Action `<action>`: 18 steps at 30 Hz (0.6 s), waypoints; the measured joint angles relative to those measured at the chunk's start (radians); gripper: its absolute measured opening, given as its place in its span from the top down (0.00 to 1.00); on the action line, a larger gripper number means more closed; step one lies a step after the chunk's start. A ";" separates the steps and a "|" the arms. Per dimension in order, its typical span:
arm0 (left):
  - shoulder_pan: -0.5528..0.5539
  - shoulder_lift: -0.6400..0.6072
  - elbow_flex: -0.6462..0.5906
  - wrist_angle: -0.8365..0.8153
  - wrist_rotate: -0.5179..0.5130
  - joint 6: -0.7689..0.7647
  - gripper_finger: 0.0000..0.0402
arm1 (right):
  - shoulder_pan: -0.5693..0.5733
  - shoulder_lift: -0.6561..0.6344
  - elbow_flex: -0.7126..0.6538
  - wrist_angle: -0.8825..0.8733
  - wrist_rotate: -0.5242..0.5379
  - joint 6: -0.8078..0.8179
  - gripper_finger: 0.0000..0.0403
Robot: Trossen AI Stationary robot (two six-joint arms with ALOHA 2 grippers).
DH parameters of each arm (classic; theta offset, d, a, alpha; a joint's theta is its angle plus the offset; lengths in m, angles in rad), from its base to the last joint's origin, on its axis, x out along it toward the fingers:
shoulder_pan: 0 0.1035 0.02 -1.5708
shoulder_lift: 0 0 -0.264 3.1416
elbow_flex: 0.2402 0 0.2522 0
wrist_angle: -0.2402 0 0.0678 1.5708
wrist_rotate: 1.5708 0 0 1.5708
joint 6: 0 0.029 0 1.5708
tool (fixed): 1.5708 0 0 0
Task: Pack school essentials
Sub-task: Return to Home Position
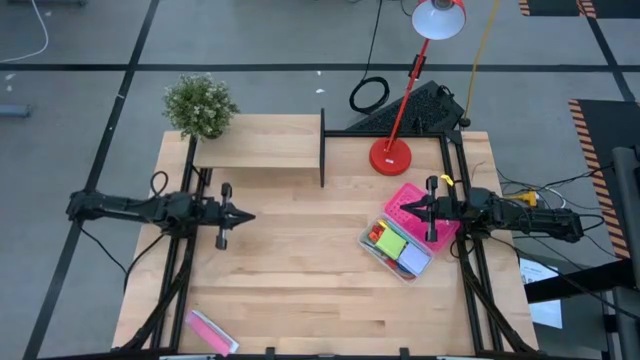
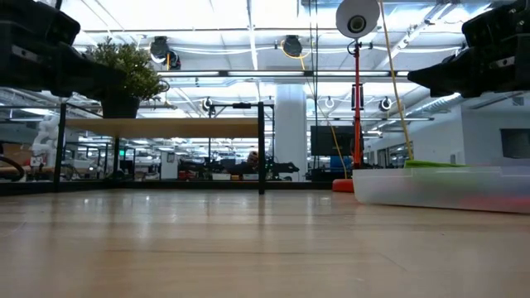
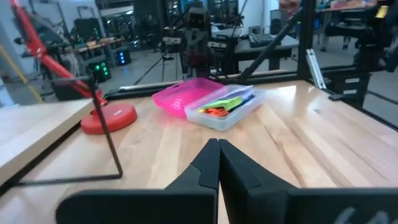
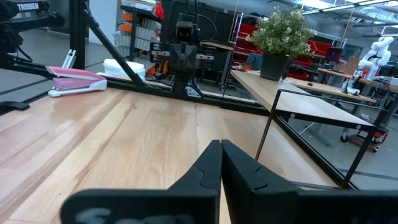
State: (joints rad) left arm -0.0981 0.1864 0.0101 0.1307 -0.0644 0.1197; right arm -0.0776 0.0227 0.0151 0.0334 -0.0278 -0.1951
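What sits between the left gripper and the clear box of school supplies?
Nothing: the high view shows bare table between the left gripper and the box.

A robotics lab in a large open hall: a wooden table [image 1: 300, 260] in a dark metal frame, ceiling strip lights [image 2: 248, 12], far workbenches with monitors [image 2: 327, 141], a white robot arm [image 4: 378, 53].

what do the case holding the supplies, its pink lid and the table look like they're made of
The case looks like clear, slightly frosted plastic: the sticky-note pads and the other colourful supplies show through its wall in the left wrist view. The pink lid beside it seems to be glossy translucent plastic. The table appears to be pale wood planks with a smooth sealed finish, with grain lines and soft reflections.
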 joint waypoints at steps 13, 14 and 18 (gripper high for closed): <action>0.078 -0.185 0.000 -0.111 0.090 -0.028 1.00 | 0.000 0.000 0.000 0.000 0.000 0.000 1.00; 0.078 -0.183 0.002 -0.112 0.090 -0.029 1.00 | 0.000 0.000 0.000 0.000 0.000 0.000 1.00; 0.077 -0.178 0.002 -0.118 0.088 -0.028 1.00 | 0.000 0.000 0.000 0.000 0.001 0.000 1.00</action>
State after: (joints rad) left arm -0.0208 0.0082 0.0116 0.0128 0.0233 0.0917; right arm -0.0776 0.0223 0.0151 0.0334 -0.0269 -0.1951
